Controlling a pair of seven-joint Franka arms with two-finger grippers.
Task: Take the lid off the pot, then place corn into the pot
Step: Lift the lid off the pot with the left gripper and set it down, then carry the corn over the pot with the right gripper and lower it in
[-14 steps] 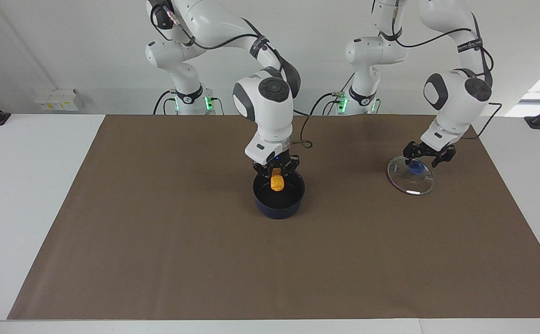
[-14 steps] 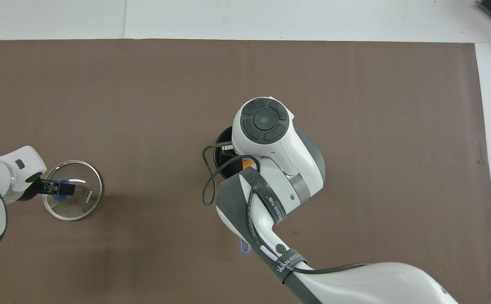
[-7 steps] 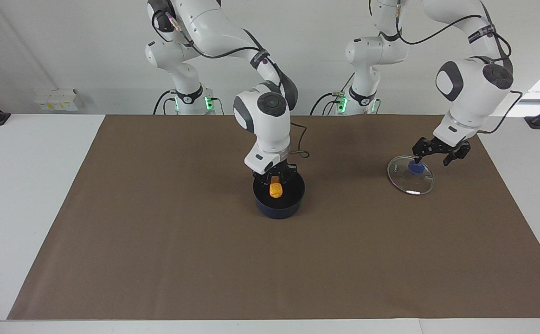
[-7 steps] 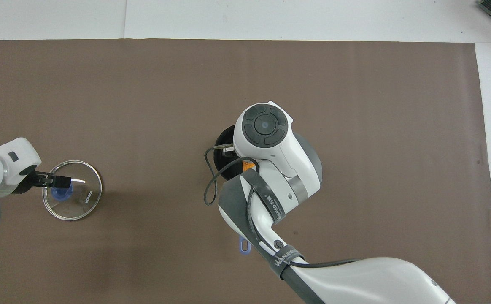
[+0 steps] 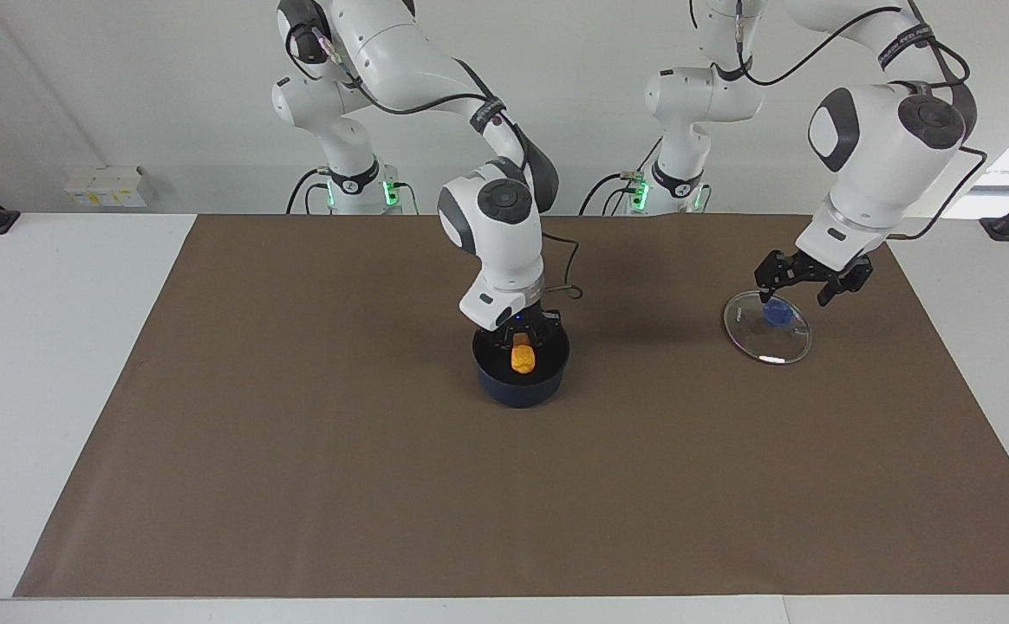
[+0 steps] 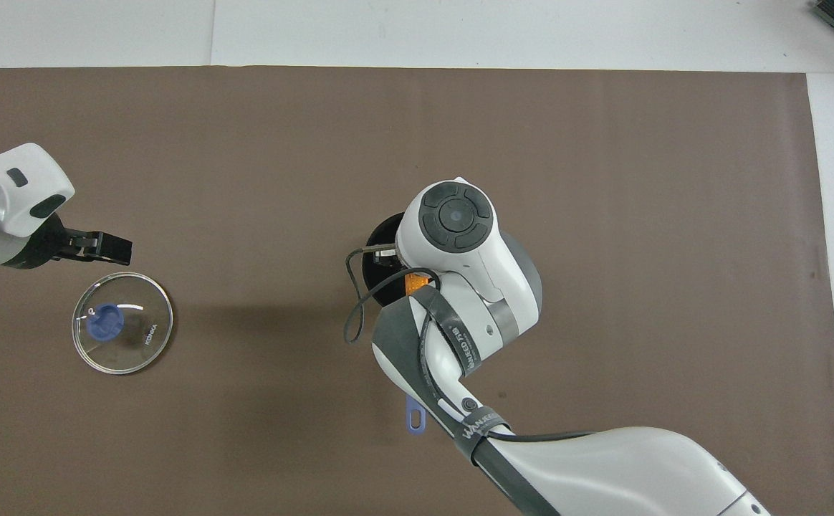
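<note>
the corn (image 5: 521,358), a short yellow-orange cob, hangs end-down in the right gripper (image 5: 522,340), clenched on it inside the dark pot (image 5: 521,367) mid-table. the left gripper (image 5: 803,284) hovers released above the lid (image 5: 767,328). from overhead, the arm hides most of the corn (image 6: 413,284) and pot (image 6: 381,252).

We have two high cameras. One looks from across the table (image 5: 54,347) toward the robots; the other looks steeply down from above their end. Both stand well back and share the brown mat (image 6: 603,179), the pot (image 5: 520,373) and, perhaps only partly, the lid (image 6: 122,323).
</note>
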